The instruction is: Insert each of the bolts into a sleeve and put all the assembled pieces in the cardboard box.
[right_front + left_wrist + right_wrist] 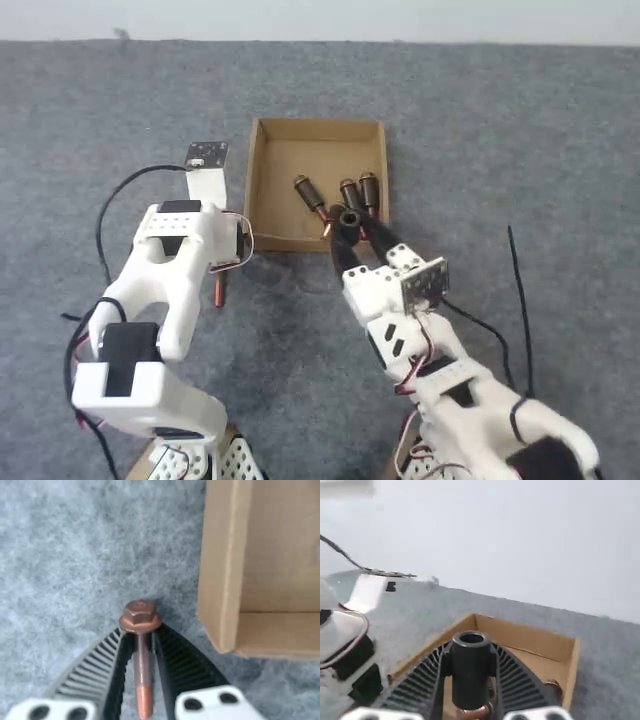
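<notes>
The left gripper (141,632) is clamped on the shank of a copper bolt (143,670), beside its hex head, over the grey carpet (520,150) just left of the cardboard box (262,185) near its near left corner; the right gripper (471,649) is closed around an upright black sleeve (470,675) at the box's near wall; four assembled pieces (350,192) lie inside, toward the right

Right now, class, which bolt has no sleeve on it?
The bolt clamped in the left gripper's fingers, beside the cardboard box: its copper shank is bare. The four bolts lying inside the box sit in black sleeves.
</notes>
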You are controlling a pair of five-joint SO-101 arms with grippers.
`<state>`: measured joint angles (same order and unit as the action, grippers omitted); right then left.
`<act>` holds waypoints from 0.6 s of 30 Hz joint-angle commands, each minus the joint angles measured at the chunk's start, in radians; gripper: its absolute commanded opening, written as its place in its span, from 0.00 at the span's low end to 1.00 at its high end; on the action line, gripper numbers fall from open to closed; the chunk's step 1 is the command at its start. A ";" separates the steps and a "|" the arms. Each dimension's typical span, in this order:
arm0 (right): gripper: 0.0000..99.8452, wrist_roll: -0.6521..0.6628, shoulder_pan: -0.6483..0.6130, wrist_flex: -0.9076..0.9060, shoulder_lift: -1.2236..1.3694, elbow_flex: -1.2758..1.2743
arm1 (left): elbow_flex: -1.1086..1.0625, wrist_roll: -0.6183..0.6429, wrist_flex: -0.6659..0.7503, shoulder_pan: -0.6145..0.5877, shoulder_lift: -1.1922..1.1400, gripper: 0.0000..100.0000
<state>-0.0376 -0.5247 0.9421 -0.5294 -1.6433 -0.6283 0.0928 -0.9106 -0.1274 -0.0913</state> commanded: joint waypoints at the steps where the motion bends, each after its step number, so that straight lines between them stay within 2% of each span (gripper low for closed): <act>1: 0.01 -0.037 0.005 -0.139 -0.087 -0.020 | 0.008 -0.005 0.021 -0.005 0.064 0.01; 9: 0.01 -0.054 0.004 -0.323 -0.160 -0.015 | 0.013 -0.003 0.020 -0.034 0.064 0.01; 13: 0.01 -0.054 0.004 -0.335 -0.157 -0.014 | 0.018 -0.003 0.023 -0.038 0.072 0.01; 18: 0.01 -0.055 0.005 -0.335 -0.156 -0.015 | -0.005 0.002 0.015 -0.038 0.213 0.01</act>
<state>-0.0806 -0.5232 0.6091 -0.6475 -1.6448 -0.6299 0.0928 -0.9106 -0.1565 -0.0146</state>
